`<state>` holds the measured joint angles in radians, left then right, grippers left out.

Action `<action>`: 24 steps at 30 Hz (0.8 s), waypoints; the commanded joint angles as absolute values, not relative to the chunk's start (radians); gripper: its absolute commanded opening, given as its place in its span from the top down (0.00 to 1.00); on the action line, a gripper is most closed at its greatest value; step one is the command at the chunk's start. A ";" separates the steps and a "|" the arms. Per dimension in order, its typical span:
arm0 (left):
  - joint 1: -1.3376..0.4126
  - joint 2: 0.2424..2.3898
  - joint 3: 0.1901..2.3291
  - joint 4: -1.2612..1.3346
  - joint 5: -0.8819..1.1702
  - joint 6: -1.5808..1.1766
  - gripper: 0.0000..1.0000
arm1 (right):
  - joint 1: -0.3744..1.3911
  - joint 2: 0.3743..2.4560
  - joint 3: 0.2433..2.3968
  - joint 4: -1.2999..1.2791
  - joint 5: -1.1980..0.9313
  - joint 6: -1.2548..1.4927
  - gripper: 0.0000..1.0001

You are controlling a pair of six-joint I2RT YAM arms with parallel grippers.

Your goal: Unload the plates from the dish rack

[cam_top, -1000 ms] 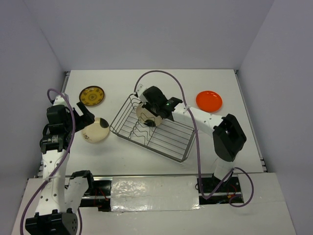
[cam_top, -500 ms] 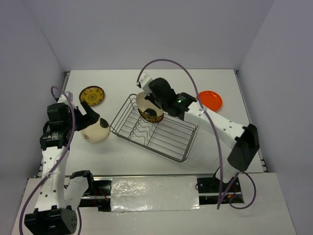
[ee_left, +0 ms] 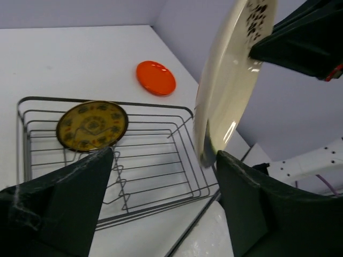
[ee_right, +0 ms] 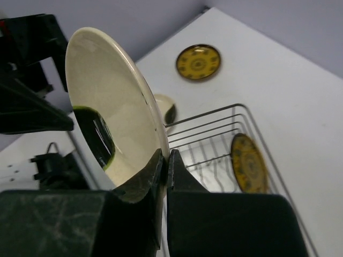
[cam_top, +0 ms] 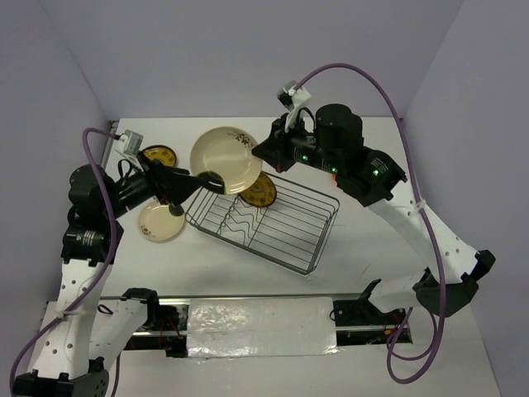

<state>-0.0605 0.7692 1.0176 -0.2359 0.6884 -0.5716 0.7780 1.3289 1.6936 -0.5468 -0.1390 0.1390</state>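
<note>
My right gripper (cam_top: 258, 155) is shut on the rim of a cream plate (cam_top: 221, 157) and holds it tilted, high above the left end of the dish rack (cam_top: 291, 241). In the right wrist view the fingers (ee_right: 177, 176) pinch that plate's edge (ee_right: 115, 115). My left gripper (cam_top: 190, 190) is open, its jaws either side of the plate's lower edge (ee_left: 225, 91) without touching it. A dark yellow patterned plate (cam_top: 260, 191) stands in the rack, also seen by the left wrist (ee_left: 92, 125).
A second cream plate (cam_top: 159, 222) lies on the table left of the rack. Another dark yellow plate (cam_top: 155, 155) lies at the back left, partly behind the left arm. The orange-red plate (ee_left: 155, 77) lies beyond the rack's far end.
My right gripper has lifted the cream plate up and left out of the rack. My left gripper has risen and swung toward the raised plate.
</note>
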 commanded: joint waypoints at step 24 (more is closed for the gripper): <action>0.248 0.630 0.813 -0.644 -0.187 -1.015 1.00 | 0.589 1.193 1.379 -0.406 -0.272 0.336 0.00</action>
